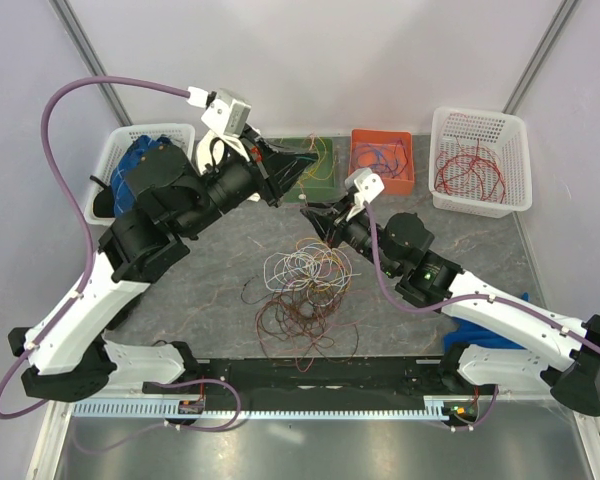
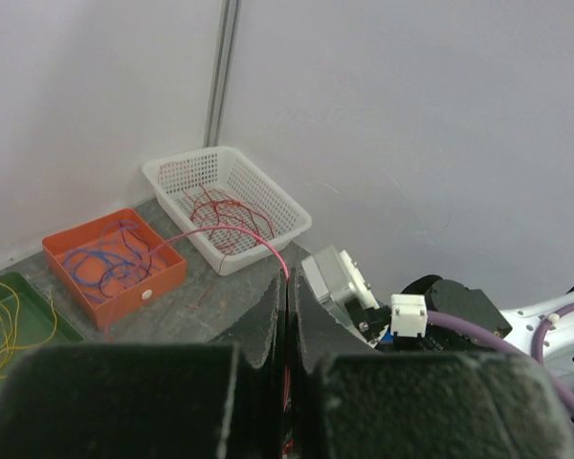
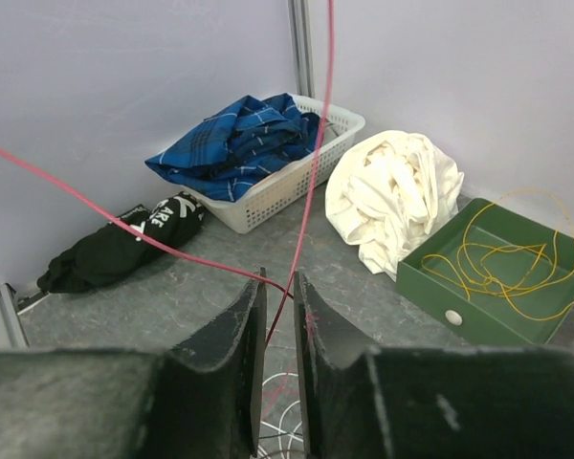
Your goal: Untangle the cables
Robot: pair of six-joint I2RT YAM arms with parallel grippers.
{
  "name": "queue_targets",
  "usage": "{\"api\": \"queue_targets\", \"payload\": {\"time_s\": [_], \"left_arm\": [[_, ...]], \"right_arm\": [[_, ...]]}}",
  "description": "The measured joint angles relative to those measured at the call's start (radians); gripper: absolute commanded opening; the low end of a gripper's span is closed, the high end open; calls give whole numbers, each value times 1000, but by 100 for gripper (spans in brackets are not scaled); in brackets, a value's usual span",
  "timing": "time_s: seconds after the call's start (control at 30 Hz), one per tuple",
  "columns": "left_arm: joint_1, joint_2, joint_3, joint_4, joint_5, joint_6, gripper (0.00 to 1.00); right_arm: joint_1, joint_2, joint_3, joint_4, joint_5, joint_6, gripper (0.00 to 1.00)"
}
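Observation:
A tangle of white, brown and red cables lies mid-table. My left gripper is raised above the green tray and shut on a thin pink-red cable, pinched at its fingertips. That cable arcs away toward the white basket. My right gripper hovers just beyond the tangle, close below the left one. Its jaws stand narrowly apart, and the red cable runs down into the gap without being pinched. White loops of the tangle show below its fingers.
A white basket with red cables stands back right, beside an orange tray with blue cables. A green tray with yellow cable stands back centre. A basket of blue cloth, a white cloth and a black cloth lie back left.

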Motion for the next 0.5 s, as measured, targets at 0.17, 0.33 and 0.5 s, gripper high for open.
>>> {"api": "queue_targets", "payload": {"time_s": [0.17, 0.33, 0.5], "left_arm": [[0, -14, -40, 1, -5, -8, 2], [0, -42, -87, 7, -6, -22, 2], [0, -75, -138, 13, -21, -33, 22]], "right_arm": [[0, 0, 0, 17, -3, 6, 0], [0, 0, 0, 37, -4, 21, 0], [0, -5, -6, 61, -3, 29, 0]]}}
